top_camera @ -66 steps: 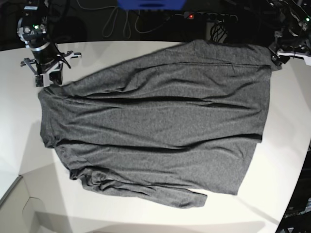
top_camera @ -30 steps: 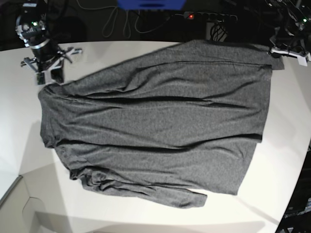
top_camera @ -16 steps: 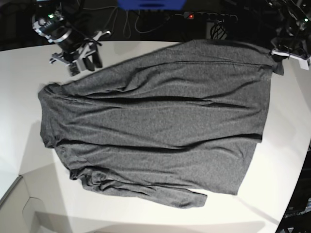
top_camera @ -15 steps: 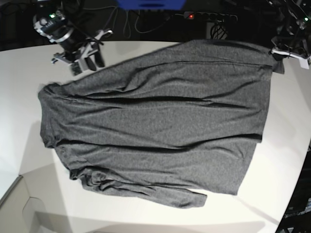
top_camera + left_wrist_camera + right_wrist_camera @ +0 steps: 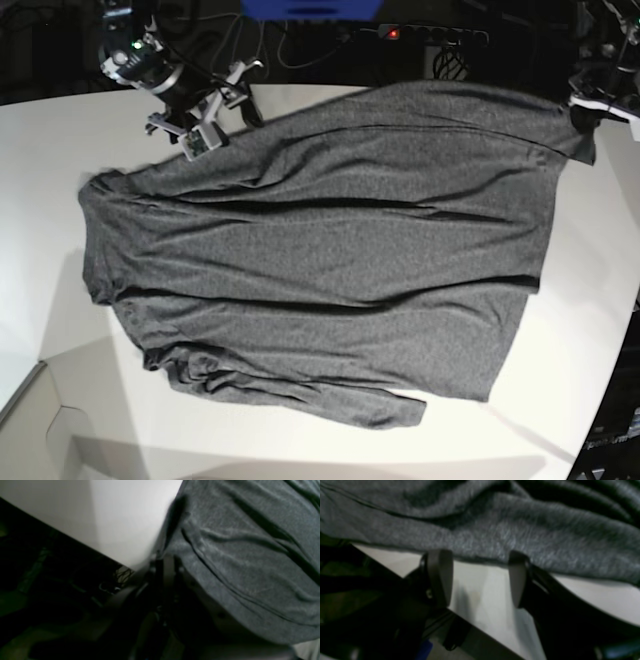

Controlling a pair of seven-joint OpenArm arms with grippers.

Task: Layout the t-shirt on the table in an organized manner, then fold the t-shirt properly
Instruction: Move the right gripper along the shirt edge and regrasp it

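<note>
Across the middle of the white worktop lies the grey shirt, its upper-right corner pinched by the closed left tool, while the right tool gapes empty at its upper-left edge.

Heathered knit t-shirt (glossy table)

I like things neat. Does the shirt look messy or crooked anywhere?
Yes. The t-shirt lies slanted across the table, not square to it. Long wrinkles run across its middle, and the near edge is bunched and rolled up. One far corner is pulled out to a point where the left hand pinches it.
</note>
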